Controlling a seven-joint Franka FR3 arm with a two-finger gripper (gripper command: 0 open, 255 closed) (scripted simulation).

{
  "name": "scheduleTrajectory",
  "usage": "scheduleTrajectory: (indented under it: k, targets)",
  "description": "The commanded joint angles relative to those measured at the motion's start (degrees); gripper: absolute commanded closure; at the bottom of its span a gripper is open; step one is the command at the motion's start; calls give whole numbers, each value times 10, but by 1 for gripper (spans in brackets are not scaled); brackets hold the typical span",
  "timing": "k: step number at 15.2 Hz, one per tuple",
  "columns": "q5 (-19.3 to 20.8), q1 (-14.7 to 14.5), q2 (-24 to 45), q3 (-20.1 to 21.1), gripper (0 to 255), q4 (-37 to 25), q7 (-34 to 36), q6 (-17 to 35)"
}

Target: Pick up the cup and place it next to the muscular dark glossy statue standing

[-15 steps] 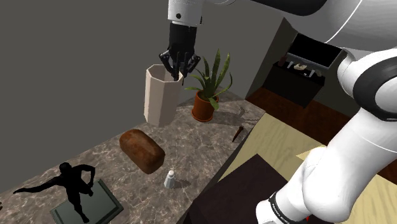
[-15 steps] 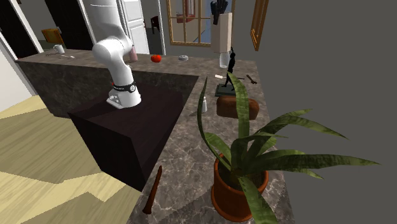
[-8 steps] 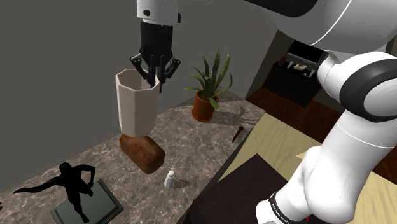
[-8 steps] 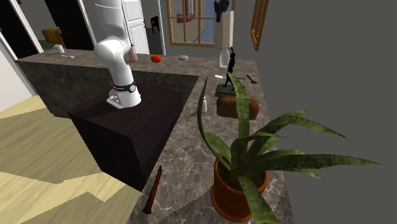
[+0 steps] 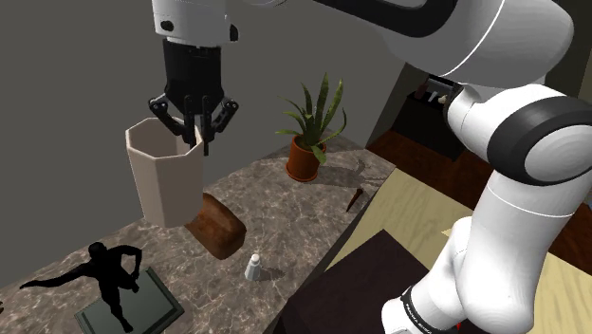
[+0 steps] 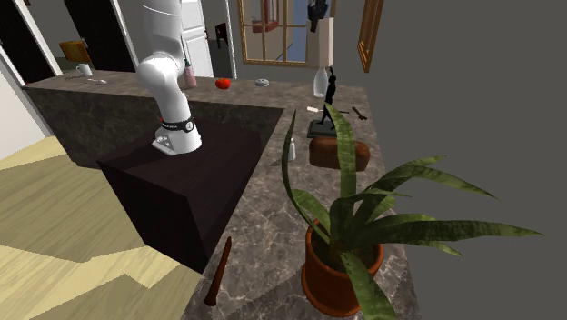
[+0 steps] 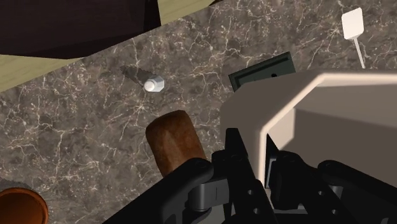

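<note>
Now, gripper [image 5: 197,133]: black fingers pinch one wall of the cup's rim, one inside and one outside.
Cup [image 5: 166,180]: pale, faceted and upright, held in the air with its mouth up. It hangs off to one side of the fingers, not under them.
Cup position: above the counter [image 5: 294,213], over the far end of the loaf [image 5: 216,226], between the plant [image 5: 308,142] and the statue [image 5: 109,280] in the shoulder view.
Risk 1, grip: a one-wall pinch carries the weight off-centre. A quick swing or stop could make the cup pivot or slip out.
Risk 2, loaf: the cup's bottom looks high above the brown loaf, but lowering too soon could clip it.
Risk 3, statue: its arms and one leg stick out wide. A descent too near could strike a limb and topple it.
Risk 4, base [image 7: 264,71]: the dark slab under the statue is raised. A cup set half on its edge would likely stand tilted or tip.
Risk 5, shaker [image 5: 254,267]: it stands near the loaf on the stand's side. It looks clear of the path, but a wide sweep could knock it.
</note>
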State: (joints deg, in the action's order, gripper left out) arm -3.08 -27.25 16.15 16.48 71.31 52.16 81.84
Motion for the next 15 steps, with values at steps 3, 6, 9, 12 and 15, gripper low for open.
scheduleTrajectory:
  k: [3, 6, 9, 12, 15]
  targets:
    - [-3, 2, -12, 0, 255, 47, -4, 36]
    - [-5, 4, -19, -1, 255, 79, -7, 62]
    - [-6, 6, -23, -1, 255, 109, -10, 86]
    - [-7, 7, -27, -2, 255, 136, -13, 111]
    - [-7, 7, -28, -2, 255, 162, -16, 134]
